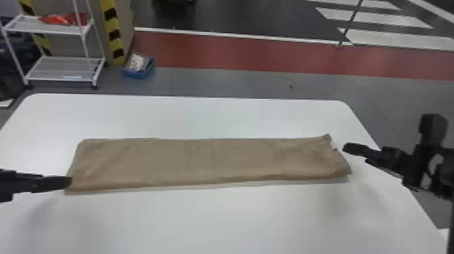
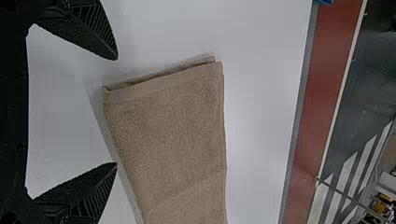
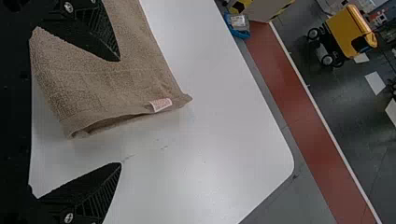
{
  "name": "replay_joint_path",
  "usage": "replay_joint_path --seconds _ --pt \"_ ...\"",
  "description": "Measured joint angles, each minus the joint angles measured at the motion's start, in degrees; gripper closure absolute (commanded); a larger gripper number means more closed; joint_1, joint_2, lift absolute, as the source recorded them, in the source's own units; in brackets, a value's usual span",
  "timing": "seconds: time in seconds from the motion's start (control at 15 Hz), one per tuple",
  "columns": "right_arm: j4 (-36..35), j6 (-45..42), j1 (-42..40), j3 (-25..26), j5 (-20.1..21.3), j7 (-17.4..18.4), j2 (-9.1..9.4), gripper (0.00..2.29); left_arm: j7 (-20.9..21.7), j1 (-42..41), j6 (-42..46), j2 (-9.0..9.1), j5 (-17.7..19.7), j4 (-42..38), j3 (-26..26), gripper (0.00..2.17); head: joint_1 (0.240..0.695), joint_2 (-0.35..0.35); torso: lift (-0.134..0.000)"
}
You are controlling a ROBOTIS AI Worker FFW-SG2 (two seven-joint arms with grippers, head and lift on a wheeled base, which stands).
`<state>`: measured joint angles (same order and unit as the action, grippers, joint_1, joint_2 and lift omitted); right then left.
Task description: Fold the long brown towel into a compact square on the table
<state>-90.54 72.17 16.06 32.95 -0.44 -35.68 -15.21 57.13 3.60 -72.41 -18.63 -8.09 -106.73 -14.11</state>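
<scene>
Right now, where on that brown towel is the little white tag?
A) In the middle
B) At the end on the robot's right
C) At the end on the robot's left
B: the white tag shows at the towel's end nearest the right gripper.

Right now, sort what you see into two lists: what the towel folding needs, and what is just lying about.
For the job:
- brown towel, in a long strip
- white table under it
- left gripper and right gripper, jaws open

Just about:
- white shelf rack
- red package on its upper shelf
- blue bin
- yellow wheeled cart
</scene>
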Motion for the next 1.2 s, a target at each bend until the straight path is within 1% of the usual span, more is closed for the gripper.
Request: replay_joint_path --seconds 0.27,0.47,0.73,1.0,1.2 --pt "-0.07 0.06 -0.72 0.60 -0.27 -0.13 0.00 0.09 0.00 -0.60 -0.55 0.01 0.04 -1.02 -0.23 0.08 0.695 -0.166 -0.123" --pt "-0.06 0.80 -0.84 1.31 -1.59 -0.18 0.00 0.09 0.00 -0.78 -1.49 0.05 0.04 -1.39 -0.52 0.08 0.695 -0.163 -0.123" --pt "-0.07 0.88 -0.85 1.41 -1.80 -0.25 -0.12 0.09 -0.06 -1.01 -2.10 0.11 -0.01 -1.74 -0.65 0.08 0.695 -0.163 -0.123" --pt "-0.07 0.74 -0.79 1.41 -1.79 -0.25 -0.53 0.09 -0.22 -1.14 -2.35 0.27 -0.08 -1.98 -0.66 0.08 0.695 -0.168 -0.123" --pt "-0.07 0.48 -0.77 1.29 -1.79 -0.26 -1.03 0.09 -1.34 -1.06 -2.37 0.57 0.06 -1.92 -0.75 0.09 0.695 -0.171 -0.123"
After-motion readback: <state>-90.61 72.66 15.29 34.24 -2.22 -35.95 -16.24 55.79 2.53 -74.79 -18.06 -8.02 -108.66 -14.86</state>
